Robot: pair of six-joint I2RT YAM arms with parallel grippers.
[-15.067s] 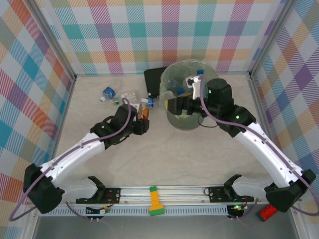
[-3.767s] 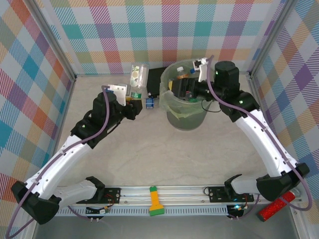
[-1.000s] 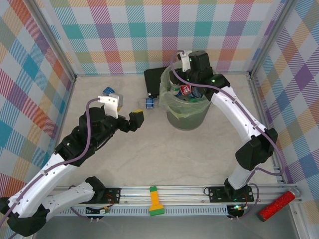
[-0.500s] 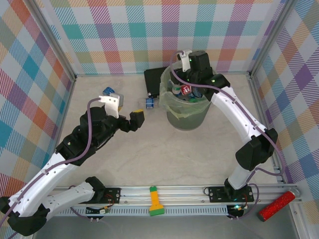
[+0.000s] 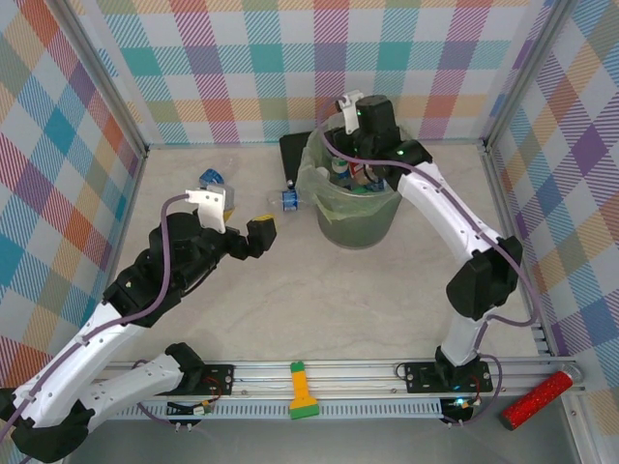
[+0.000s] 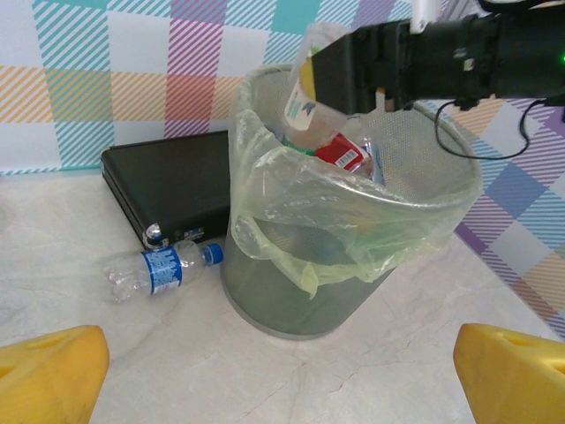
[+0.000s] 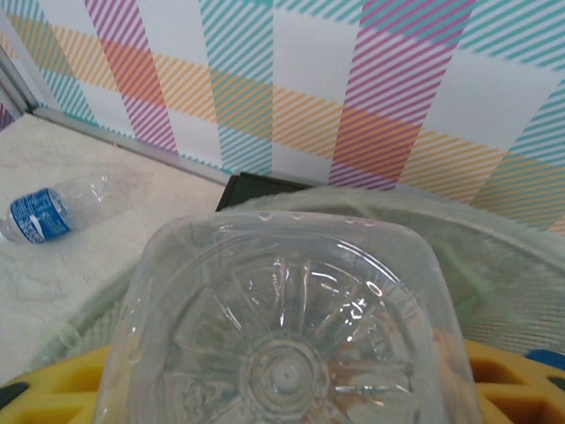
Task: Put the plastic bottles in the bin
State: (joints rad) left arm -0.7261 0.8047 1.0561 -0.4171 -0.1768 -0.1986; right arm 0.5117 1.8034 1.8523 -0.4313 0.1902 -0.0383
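Note:
The bin (image 5: 354, 218), a round grey-green bucket with a thin bag, stands at the back centre. My right gripper (image 5: 354, 162) hangs over its left rim, shut on a clear plastic bottle (image 6: 305, 81) held tilted above the opening. That bottle's ribbed base (image 7: 282, 340) sits between the yellow fingers (image 7: 521, 382). Inside the bin lie other bottles, one red-labelled (image 6: 344, 155). A clear bottle with blue cap and label (image 6: 161, 269) lies on the table left of the bin (image 6: 353, 274). My left gripper (image 5: 261, 235) is open and holds nothing, short of that bottle (image 5: 287, 199).
A flat black case (image 5: 295, 148) lies behind the loose bottle, against the bin. Another blue-labelled bottle (image 5: 212, 179) lies at the back left. A red glittery cylinder (image 5: 534, 399) and a yellow-green block (image 5: 302, 391) rest on the front rail. Checked walls enclose the table.
My right gripper has shifted back over the bin with the bottle, and the bin has nudged left. The left gripper has risen and opened.

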